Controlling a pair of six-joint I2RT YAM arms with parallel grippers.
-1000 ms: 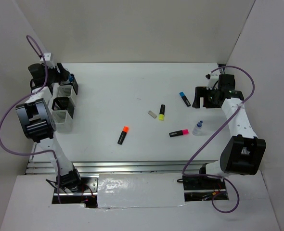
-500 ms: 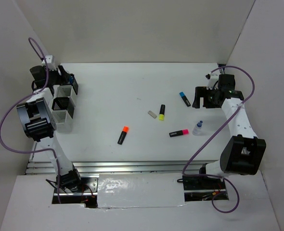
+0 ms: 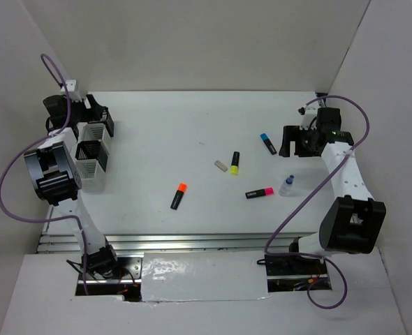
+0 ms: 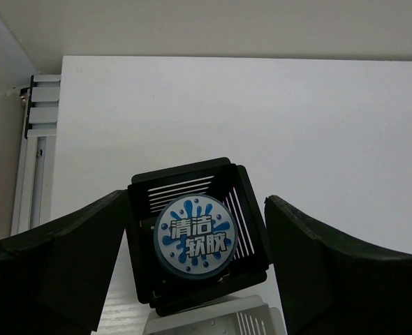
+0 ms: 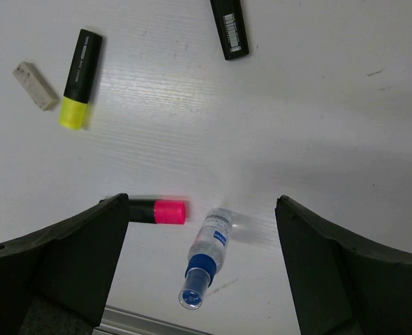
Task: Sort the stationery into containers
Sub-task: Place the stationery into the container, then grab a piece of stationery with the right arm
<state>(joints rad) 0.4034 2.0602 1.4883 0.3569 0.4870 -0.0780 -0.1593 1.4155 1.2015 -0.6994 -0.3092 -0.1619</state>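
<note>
Two arms, both with jaws spread wide and nothing held.

1. Left arm: runs up the left edge of the table (image 3: 192,118), wrist at the far left corner. The left gripper (image 4: 195,209) is over the far end of the cup row (image 3: 89,155). Its fingers (image 4: 66,265) stand one on each side of a black cup (image 4: 185,183), clear of its walls.
2. Pot (image 4: 196,236): lying inside that black cup, printed lid up (blue splash, white characters). A white cup (image 4: 213,322) adjoins on the near side.
3. Right arm: stretched up the right side, wrist turned toward the centre. The right gripper (image 5: 200,202) hangs above the table, open over loose stationery.
4. Six loose items on the table:
   - blue highlighter (image 3: 267,143), just beside the right gripper
   - yellow highlighter (image 5: 79,78), with the eraser (image 5: 35,77) near it
   - pink highlighter (image 5: 156,210), just beside a small clear bottle (image 5: 207,258) standing upright
   - orange highlighter (image 3: 179,196), well apart, nearer the middle
</note>
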